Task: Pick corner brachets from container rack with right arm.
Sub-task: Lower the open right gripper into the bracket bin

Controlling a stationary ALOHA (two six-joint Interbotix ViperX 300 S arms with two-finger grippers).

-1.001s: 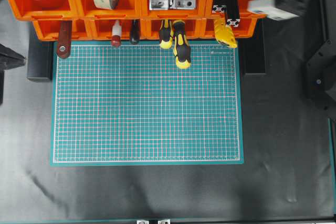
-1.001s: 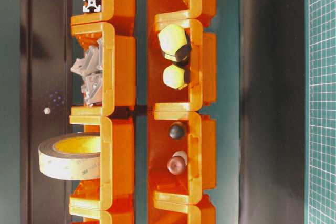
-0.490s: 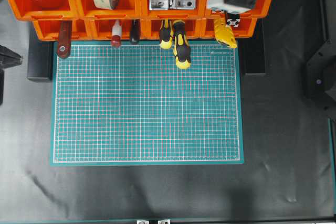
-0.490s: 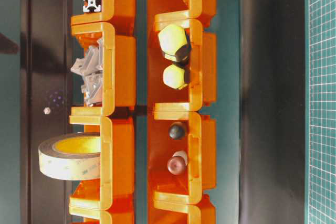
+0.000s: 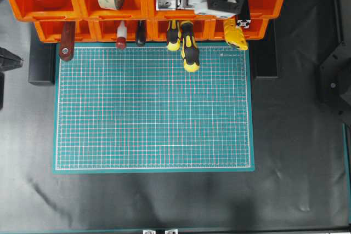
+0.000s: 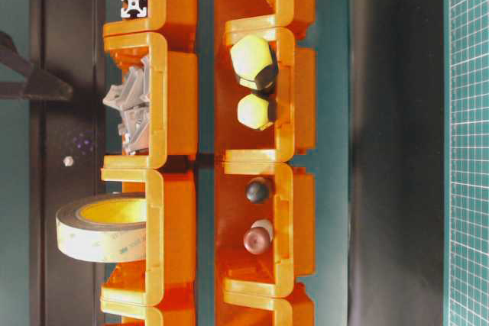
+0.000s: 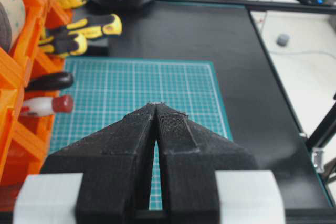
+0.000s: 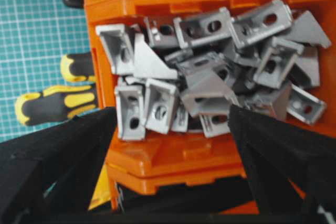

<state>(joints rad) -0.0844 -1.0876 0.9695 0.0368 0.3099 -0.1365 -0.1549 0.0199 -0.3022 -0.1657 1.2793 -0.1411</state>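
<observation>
Slid left, the black right hand (image 8: pixel 170 129) hangs wide open, empty, over the grey metal corner brackets (image 8: pixel 210 66) in the orange plastic bin rack (image 5: pixel 137 9), top of frame.

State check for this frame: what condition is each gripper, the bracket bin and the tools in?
right gripper: jaws wide open, holding nothing, above the bracket bin
left gripper: jaws shut, empty
corner brachets: heaped loose in the container rack
yellow-black screwdrivers: handles sticking out of the lower tier

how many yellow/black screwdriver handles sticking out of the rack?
2. Both hang side by side from one lower bin of the container rack: the shorter handle left, the longer handle right, reaching over the green mat. More could be hidden inside.
</observation>
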